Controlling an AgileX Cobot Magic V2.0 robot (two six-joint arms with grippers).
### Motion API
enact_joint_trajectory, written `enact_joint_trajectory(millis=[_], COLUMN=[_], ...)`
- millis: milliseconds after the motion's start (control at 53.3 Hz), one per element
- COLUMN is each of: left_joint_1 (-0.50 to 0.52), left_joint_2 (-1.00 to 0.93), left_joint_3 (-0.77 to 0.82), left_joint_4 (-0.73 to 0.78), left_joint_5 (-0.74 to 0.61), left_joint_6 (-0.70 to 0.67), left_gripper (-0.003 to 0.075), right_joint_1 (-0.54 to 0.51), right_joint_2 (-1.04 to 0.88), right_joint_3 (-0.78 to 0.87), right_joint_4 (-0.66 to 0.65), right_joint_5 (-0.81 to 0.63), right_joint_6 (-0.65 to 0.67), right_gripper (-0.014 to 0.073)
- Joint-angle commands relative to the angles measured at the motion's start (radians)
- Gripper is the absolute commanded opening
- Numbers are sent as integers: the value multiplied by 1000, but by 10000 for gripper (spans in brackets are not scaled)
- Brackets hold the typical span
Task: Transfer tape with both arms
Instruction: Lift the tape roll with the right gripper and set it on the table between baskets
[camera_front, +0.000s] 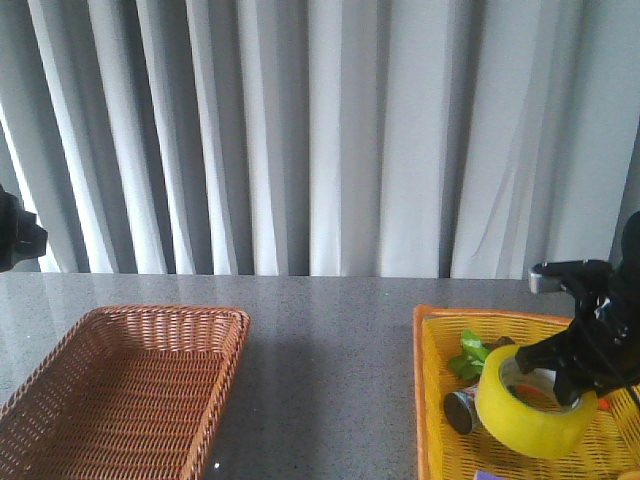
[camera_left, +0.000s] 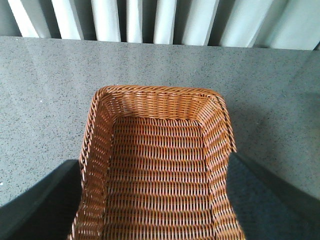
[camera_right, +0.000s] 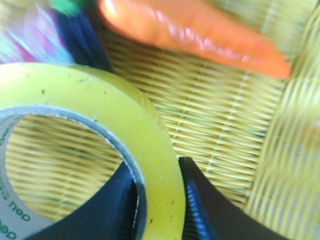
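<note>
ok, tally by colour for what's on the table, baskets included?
Yellow: 2, the tape roll and the yellow basket
Brown: 1, the wicker basket
Orange: 1, the toy carrot
Silver: 1, the small can
Green: 1, the leafy piece
Total: 6, not counting a purple item at the frame edge, too cut off to identify.
</note>
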Motion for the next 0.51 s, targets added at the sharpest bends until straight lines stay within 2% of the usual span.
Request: enact_joint_trajectory(millis=[0,169,319,394,488], left_joint_1=[-8,-8,-8,-8,-8], left_joint_2=[-24,-24,-24,-24,-24], left_joint_3=[-34,-34,-34,-34,-34], left_joint_4=[-3,-3,-3,-3,-3], left_joint_5=[-63,-45,-45,-45,-37], left_joint_6=[-5,-5,-5,-5,-5], left_gripper=[576,576,576,576,576], right_joint_1=[-2,-2,13,57,167], right_joint_2=[-119,-202,-229,-218,-186], right_joint_3=[-44,-44,-46,-79,-159], right_joint_4=[21,92,289,319,290], right_joint_5=[-24,-32,-41,-28,-14], right_joint_6=[-14,-82,-199,-230,-228], right_gripper=[-4,-2,-2,-2,-2])
